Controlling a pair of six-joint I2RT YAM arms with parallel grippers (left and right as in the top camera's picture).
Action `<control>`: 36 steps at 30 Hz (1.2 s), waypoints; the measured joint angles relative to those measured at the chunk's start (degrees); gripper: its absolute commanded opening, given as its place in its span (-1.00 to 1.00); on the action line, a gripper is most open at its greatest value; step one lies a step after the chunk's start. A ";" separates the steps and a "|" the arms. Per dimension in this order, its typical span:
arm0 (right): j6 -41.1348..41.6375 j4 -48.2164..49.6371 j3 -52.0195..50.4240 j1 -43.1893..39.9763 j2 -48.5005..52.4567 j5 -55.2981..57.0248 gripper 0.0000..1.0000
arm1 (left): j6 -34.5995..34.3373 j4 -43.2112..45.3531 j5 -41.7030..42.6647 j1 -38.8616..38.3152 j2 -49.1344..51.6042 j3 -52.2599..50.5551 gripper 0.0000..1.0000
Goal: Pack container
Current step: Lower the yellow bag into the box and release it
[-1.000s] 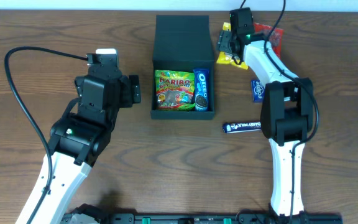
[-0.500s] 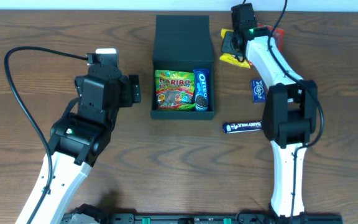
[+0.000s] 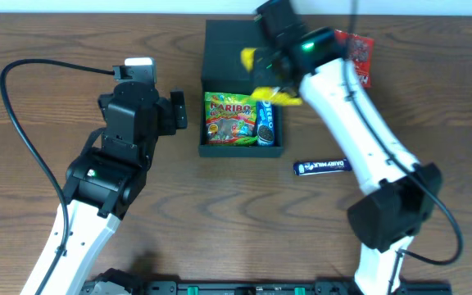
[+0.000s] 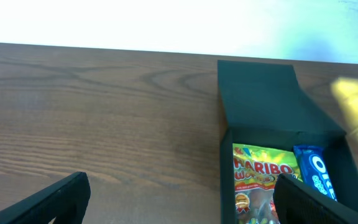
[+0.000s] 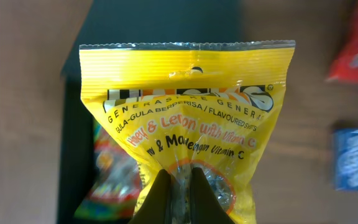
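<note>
**Right gripper (image 5: 180,179) pinching a glossy yellow packet (image 5: 185,106) over the container (image 3: 224,53).**
We see the container, a matte dark rectangular cardboard box with its flap lid laid open, at upper centre of the overhead frame on the wood-grain table (image 3: 465,123). A crinkled Haribo bag (image 3: 230,119) and a blue Oreo packet (image 3: 266,121) lie flat inside. The right arm reaches diagonally from the lower right, its jaws closed narrowly on the yellow packet's film. The left gripper (image 4: 182,186) sits just left of the box, fingers spread wide, holding nothing.
</note>
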 measured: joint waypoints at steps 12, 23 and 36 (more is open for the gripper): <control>9.64 6.05 -6.73 10.05 2.78 -0.74 -0.98 | 3.37 -0.79 0.00 0.00 -14.29 0.00 0.91; 20.74 15.13 -15.45 10.71 2.80 2.38 -0.97 | 3.96 -5.68 0.00 0.00 -16.94 0.00 0.91; 14.56 17.51 -16.24 11.52 2.45 3.45 0.98 | 4.35 -6.34 0.00 0.00 -16.96 0.00 0.90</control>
